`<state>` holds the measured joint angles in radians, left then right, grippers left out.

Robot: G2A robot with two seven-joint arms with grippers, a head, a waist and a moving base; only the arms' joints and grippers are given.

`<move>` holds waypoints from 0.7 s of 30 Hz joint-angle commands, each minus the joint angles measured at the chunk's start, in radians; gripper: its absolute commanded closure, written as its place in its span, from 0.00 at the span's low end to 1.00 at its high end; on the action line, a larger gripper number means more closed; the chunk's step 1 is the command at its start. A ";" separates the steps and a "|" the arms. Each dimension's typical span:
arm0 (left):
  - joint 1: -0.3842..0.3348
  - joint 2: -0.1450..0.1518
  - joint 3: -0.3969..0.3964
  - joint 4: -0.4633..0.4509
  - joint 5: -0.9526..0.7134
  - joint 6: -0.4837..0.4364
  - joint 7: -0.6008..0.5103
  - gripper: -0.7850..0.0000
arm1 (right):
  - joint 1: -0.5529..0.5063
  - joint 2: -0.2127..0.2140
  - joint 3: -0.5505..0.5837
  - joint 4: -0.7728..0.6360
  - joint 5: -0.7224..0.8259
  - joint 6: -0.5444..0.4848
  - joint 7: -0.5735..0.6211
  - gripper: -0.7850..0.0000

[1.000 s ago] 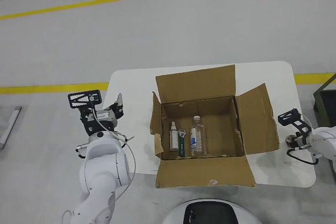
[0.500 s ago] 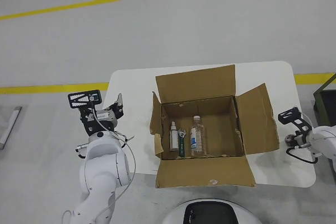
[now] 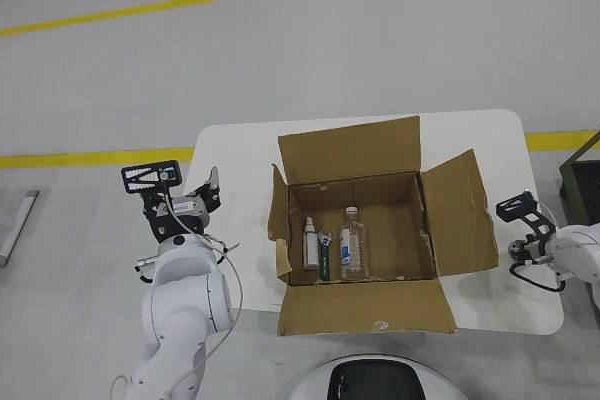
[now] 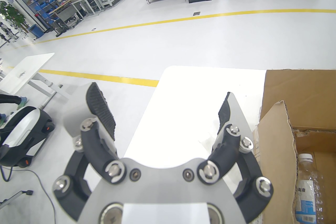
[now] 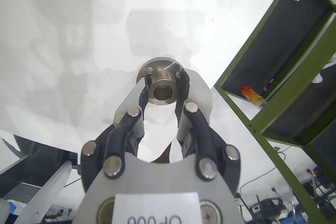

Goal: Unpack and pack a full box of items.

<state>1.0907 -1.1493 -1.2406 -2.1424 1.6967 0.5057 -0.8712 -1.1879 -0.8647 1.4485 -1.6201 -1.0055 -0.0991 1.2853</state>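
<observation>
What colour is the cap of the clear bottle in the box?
The cap is white, clearest in the left wrist view.

Arms [image 3: 185, 300]: you have glossy white rounded shells, with thin black cables [image 3: 536, 286] at the wrists.
Left gripper [image 4: 160, 93]: your silver plate, black linkages, round screws [image 4: 113, 170], ribbed black pads [image 4: 101, 109].
Right gripper [image 5: 164, 83]: same build, plus a white printed label [image 5: 156, 206].

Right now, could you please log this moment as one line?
left hand open | right hand shut on metal flange | cardboard box open

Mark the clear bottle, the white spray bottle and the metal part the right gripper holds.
clear bottle [image 3: 352, 250], top view, labelled body.
white spray bottle [image 3: 310, 250], top view, body.
metal part [image 5: 161, 79], right wrist view, hub wall.
</observation>
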 commanded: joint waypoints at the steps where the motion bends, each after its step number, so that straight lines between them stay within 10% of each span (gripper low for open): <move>1: 0.000 0.000 0.000 0.000 0.000 0.000 0.000 0.00 | 0.003 -0.001 -0.003 0.003 -0.002 -0.001 -0.001 1.00; 11: 0.000 0.000 0.000 0.000 0.000 0.000 0.000 0.00 | -0.003 0.004 0.082 -0.038 0.118 -0.001 -0.001 1.00; 21: 0.000 0.000 0.000 0.000 0.000 0.000 0.000 0.00 | -0.028 0.011 0.520 0.094 1.028 -0.027 0.069 1.00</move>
<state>1.0907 -1.1493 -1.2406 -2.1424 1.6967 0.5057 -0.8712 -1.2142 -0.8545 1.9255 -1.5476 -0.1374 -0.1129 1.3335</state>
